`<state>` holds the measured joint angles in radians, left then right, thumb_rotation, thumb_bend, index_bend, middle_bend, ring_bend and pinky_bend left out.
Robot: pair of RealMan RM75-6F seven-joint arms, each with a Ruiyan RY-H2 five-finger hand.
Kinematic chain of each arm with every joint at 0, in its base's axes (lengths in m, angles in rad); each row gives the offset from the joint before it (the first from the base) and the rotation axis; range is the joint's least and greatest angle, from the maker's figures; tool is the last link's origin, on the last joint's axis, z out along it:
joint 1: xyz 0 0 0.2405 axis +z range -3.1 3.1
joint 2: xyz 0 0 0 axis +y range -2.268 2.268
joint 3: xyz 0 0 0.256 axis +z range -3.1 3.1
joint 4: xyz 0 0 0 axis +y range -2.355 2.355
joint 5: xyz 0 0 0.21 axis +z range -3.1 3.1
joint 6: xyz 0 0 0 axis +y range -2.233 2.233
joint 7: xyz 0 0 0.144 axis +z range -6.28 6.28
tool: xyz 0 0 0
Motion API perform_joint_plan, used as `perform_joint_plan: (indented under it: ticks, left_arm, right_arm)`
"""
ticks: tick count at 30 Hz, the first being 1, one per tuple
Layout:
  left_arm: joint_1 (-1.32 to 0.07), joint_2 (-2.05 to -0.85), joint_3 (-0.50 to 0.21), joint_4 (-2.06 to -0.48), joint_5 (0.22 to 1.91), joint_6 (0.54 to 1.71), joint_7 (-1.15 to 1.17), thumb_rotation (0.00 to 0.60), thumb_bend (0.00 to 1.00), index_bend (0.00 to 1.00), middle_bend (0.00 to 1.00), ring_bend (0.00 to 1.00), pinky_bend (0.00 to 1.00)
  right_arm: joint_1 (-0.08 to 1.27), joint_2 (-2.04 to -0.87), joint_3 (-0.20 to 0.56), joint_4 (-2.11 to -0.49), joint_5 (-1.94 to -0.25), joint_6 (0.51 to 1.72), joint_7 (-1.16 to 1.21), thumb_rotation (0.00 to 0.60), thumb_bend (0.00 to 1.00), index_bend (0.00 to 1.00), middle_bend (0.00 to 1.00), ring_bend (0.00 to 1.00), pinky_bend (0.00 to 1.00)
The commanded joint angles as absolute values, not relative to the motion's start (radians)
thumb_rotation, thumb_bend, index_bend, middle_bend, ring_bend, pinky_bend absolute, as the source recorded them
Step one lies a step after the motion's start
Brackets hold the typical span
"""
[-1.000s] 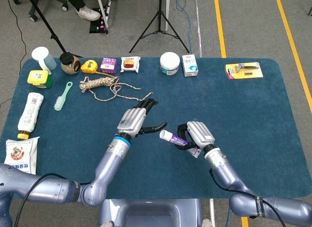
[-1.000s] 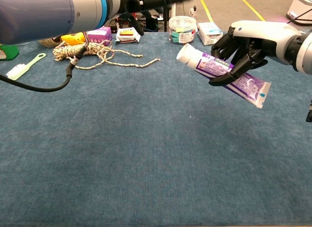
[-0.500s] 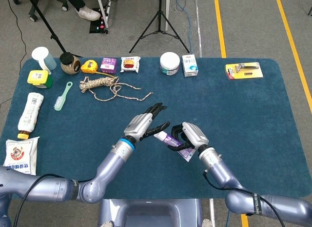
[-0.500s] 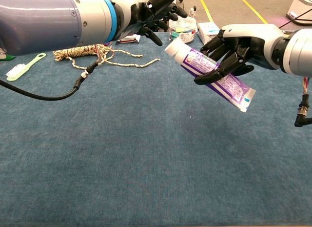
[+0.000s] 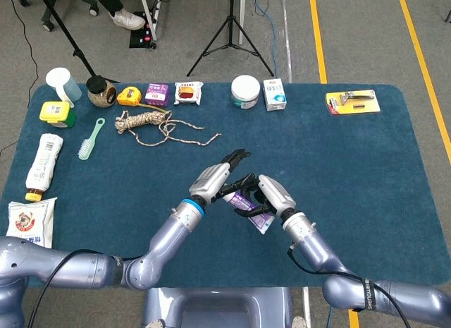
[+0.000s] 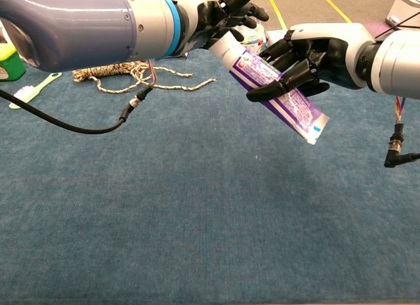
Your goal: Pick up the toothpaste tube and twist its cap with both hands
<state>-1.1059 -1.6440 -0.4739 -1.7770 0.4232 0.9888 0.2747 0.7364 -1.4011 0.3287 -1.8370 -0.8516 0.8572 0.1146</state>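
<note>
The purple and white toothpaste tube [image 6: 279, 98] hangs tilted above the blue table, cap end up and to the left. My right hand [image 6: 308, 56] grips the tube around its middle, and its crimped tail [image 6: 316, 129] sticks out below. My left hand [image 6: 226, 16] has its fingers open beside the cap end, and the white cap still shows. In the head view the left hand [image 5: 220, 178] and the right hand [image 5: 273, 195] meet at mid-table, with the tube [image 5: 248, 207] showing between them.
A coiled rope [image 5: 151, 123] and a green brush [image 5: 89, 139] lie behind and to the left. Along the far edge stand a white jar [image 5: 244, 91], a small box [image 5: 274, 94] and a razor pack [image 5: 352, 101]. A white bottle [image 5: 44, 164] lies at the left edge.
My right hand carried the tube leftward while my left hand came rightward. The left fingers, apart from the tube before, are now open beside its cap end.
</note>
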Motion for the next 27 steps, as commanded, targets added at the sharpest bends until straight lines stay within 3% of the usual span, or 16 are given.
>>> perform_joint_plan:
  ticks: [1,14,27]
  left_arm:
    - [-1.109,-1.647,-0.475,-1.774,0.42,0.987,0.27,0.0,0.02,0.04,0.0,0.0,0.15]
    - [-1.116,-1.665,-0.486,-1.756,0.436,0.985,0.214,0.0,0.02,0.02,0.0,0.0,0.15]
    - [-1.085,-1.641,-0.513,-1.751,0.453,0.946,0.114,0.0,0.02,0.01,0.0,0.0,0.15]
  right_arm:
    - [0.735,-1.401,0.336,-1.838,-0.855,0.852,0.131,0.6,0.3,0.82,0.88,0.99,1.0]
    - [0.717,-1.402,0.369,-1.843,-0.9,0.84,0.246,0.6,0.3,0.83,0.9,1.0,1.0]
    - [0.655,-1.425,0.354,-1.792,-1.072,0.856,0.416,0.6,0.3,0.84,0.92,1.0,1.0]
